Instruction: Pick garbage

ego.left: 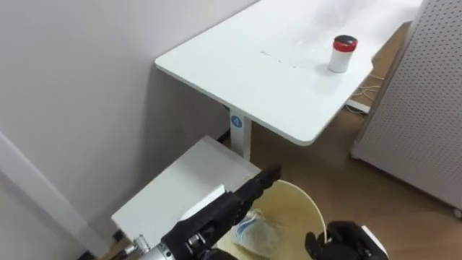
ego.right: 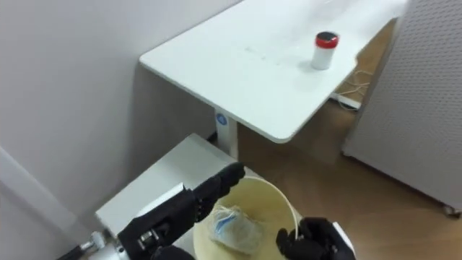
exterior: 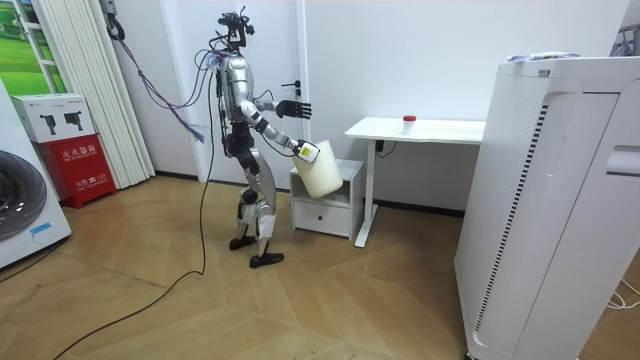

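1. The robot stands on the wooden floor (exterior: pixel 330 290) at the left centre of the room view. It faces the frame's right, toward a low white cabinet (ego.left: pixel 188 180) and a white surface (ego.left: pixel 289 87).
2. The right hand (ego.left: pixel 346 244) shows at the lower right of the eye view. Its fingers are curled round the rim of a cream bin (ego.left: pixel 292 206). In the room view the bin hangs clear of the floor, in front of the robot and overlapping the cabinet's upper left part.
3. The left hand (ego.left: pixel 216 217) enters from the lower left. Its fingers are straight and held together, pointing toward the upper right across the bin's near edge. The hand holds nothing. In the room view it is raised above the bin, apart from it.
4. The garbage, a crumpled whitish wad (ego.left: pixel 258 232) with a touch of blue, lies inside the bin on its floor. In the eye view it sits below and to the right of the left hand's fingers. Neither hand touches it.
5. A small white container with a red lid (ego.left: pixel 343 54) stands upright on the surface at the upper right of the frame, near the surface's right edge and well apart from both hands.
6. The cabinet stands under the surface's near end, beside its white leg (ego.left: pixel 242 133).
7. A tall white perforated appliance (ego.left: pixel 426 94) fills the right edge of the frame, near the surface.
8. In the room view a washing machine (exterior: pixel 25 215) and a red box (exterior: pixel 78 165) stand at the far left, well apart from the robot.
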You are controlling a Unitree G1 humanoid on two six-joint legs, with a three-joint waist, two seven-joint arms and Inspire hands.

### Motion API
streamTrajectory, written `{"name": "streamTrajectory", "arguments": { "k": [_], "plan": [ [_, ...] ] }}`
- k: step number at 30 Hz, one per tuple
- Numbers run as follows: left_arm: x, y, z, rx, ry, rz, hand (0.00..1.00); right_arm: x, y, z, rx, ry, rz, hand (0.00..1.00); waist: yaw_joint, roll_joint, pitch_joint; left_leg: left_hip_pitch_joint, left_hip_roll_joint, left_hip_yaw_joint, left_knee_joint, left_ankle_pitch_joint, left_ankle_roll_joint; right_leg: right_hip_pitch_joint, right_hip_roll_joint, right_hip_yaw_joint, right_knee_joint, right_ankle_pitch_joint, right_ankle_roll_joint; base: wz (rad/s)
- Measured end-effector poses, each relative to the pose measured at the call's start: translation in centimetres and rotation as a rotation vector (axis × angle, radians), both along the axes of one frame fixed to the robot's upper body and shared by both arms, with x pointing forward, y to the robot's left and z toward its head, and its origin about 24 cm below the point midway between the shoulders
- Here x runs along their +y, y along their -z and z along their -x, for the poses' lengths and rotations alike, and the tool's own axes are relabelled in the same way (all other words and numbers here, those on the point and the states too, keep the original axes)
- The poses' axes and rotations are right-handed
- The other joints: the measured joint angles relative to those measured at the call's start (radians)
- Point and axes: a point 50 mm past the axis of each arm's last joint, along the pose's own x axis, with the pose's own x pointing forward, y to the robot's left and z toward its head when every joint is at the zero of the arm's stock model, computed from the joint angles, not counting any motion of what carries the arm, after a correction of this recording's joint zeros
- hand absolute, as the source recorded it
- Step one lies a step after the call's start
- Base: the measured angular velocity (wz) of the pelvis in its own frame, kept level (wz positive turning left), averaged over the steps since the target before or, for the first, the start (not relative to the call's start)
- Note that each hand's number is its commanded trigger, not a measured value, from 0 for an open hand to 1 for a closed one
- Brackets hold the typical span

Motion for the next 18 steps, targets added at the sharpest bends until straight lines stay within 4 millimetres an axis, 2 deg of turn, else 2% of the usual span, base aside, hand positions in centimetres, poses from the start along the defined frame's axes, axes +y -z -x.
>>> {"name": "streamTrajectory", "arguments": {
  "k": [4, 6, 8, 10, 13, 14, 15, 16, 17, 18],
  "plan": [
    [0.3, -0.6, -0.1, 0.000, -0.017, 0.056, 0.00, -0.3, -0.2, 0.2, -0.009, 0.023, -0.006, 1.00, -0.005, 0.007, -0.0043, 0.035, -0.001, 0.000, -0.039, 0.001, -0.001, 0.014, 0.015, 0.035, -0.026, 0.023, 0.010, -0.37],
    [1.3, -0.9, -0.5, -0.016, -0.063, 0.060, 0.00, -0.3, -0.3, 0.2, -0.014, 0.030, -0.007, 1.00, 0.005, 0.010, -0.0055, 0.049, -0.006, 0.001, -0.053, 0.001, -0.001, 0.013, 0.030, 0.070, -0.042, 0.043, 0.016, -0.47],
    [1.9, -1.1, -0.7, -0.027, -0.106, 0.064, 0.00, -0.2, -0.2, 0.2, -0.015, 0.034, -0.010, 1.00, 0.004, 0.010, -0.0055, 0.052, -0.017, 0.005, -0.056, 0.001, -0.001, 0.008, 0.033, 0.085, -0.046, 0.051, 0.021, -0.39],
    [2.3, -1.3, -0.8, -0.033, -0.157, 0.086, 0.00, -0.1, 0.0, 0.5, -0.008, 0.043, -0.018, 1.00, 0.021, 0.009, -0.0060, 0.059, -0.021, 0.031, -0.055, 0.000, 0.000, -0.005, 0.034, 0.078, -0.041, 0.064, 0.020, -0.60],
    [3.6, -1.7, -1.3, -0.057, -0.287, 0.131, 0.00, 0.4, 0.3, 0.9, 0.004, 0.049, -0.028, 1.00, 0.036, 0.008, -0.0049, 0.074, -0.024, 0.054, -0.055, 0.000, 0.002, -0.008, 0.045, 0.078, -0.058, 0.105, 0.015, -0.80],
    [4.3, -1.8, -1.2, -0.068, -0.359, 0.146, 0.00, 0.5, 0.4, 1.2, 0.003, 0.050, -0.034, 1.00, 0.050, 0.007, -0.0052, 0.082, -0.024, 0.079, -0.059, 0.000, 0.002, -0.010, 0.050, 0.071, -0.074, 0.127, 0.009, -1.15],
    [5.1, -2.1, -1.1, -0.089, -0.433, 0.152, 0.00, 0.6, 0.4, 1.4, 0.002, 0.049, -0.038, 1.00, 0.062, 0.007, -0.0053, 0.087, -0.019, 0.110, -0.073, 0.003, 0.009, -0.011, 0.052, 0.023, -0.110, 0.166, -0.004, -1.20],
    [5.4, -2.3, -1.2, -0.103, -0.467, 0.155, 0.00, 0.7, 0.4, 1.4, 0.003, 0.049, -0.043, 1.00, 0.067, 0.007, -0.0052, 0.089, -0.011, 0.129, -0.087, 0.003, 0.016, -0.010, 0.050, -0.019, -0.130, 0.185, -0.016, -1.02],
    [5.8, -2.7, -1.3, -0.131, -0.522, 0.156, 0.00, 0.9, 0.5, 1.4, 0.005, 0.056, -0.053, 1.00, 0.077, 0.005, -0.0052, 0.095, 0.008, 0.196, -0.115, -0.001, 0.023, -0.026, 0.029, -0.121, -0.088, 0.168, -0.039, -0.60],
    [5.7, -2.7, -1.4, -0.134, -0.557, 0.172, 0.00, 0.7, 0.8, 1.9, 0.016, 0.072, -0.053, 1.00, 0.080, 0.000, -0.0046, 0.113, 0.007, 0.245, -0.142, 0.006, 0.014, -0.029, -0.007, -0.219, 0.036, 0.081, -0.041, -0.43]
  ]
}}
